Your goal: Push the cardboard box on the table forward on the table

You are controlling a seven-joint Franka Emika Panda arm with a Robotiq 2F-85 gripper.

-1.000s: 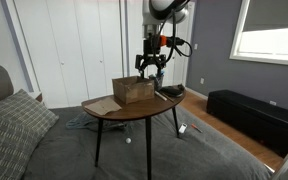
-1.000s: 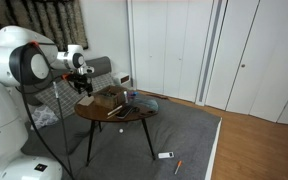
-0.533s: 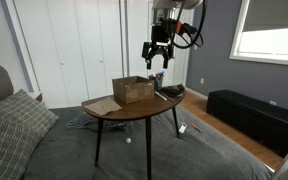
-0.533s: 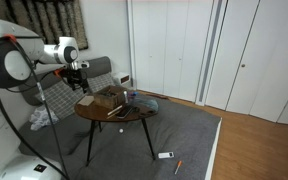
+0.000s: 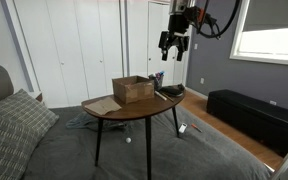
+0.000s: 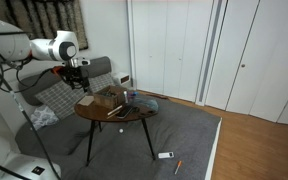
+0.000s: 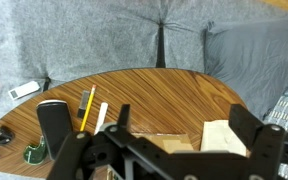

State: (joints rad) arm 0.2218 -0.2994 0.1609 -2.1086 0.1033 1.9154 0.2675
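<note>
The cardboard box (image 5: 132, 89) is small, brown and open-topped, and it stands on the round dark-brown table (image 5: 144, 111). My gripper (image 5: 174, 45) hangs well above the table's edge, clear of the box, and is open and empty. In an exterior view the gripper (image 6: 76, 74) is above and beside the table (image 6: 124, 114), with the box (image 6: 111, 96) below it. In the wrist view the open jaws (image 7: 184, 125) look down on the tabletop (image 7: 174, 90). Only a corner of the box (image 7: 136, 142) shows there.
A flat tan cardboard sheet (image 5: 100, 104) (image 7: 222, 135) lies beside the box. Pens (image 7: 86, 108), a black cylinder (image 7: 51, 120) and a small green object (image 7: 34, 152) sit on the table. A black bench (image 5: 252, 114), a grey pillow (image 5: 12, 130) and floor items (image 6: 165, 155) are nearby.
My gripper has risen from just beside the box to well above the table and moved away from the box. The box has not visibly moved.
</note>
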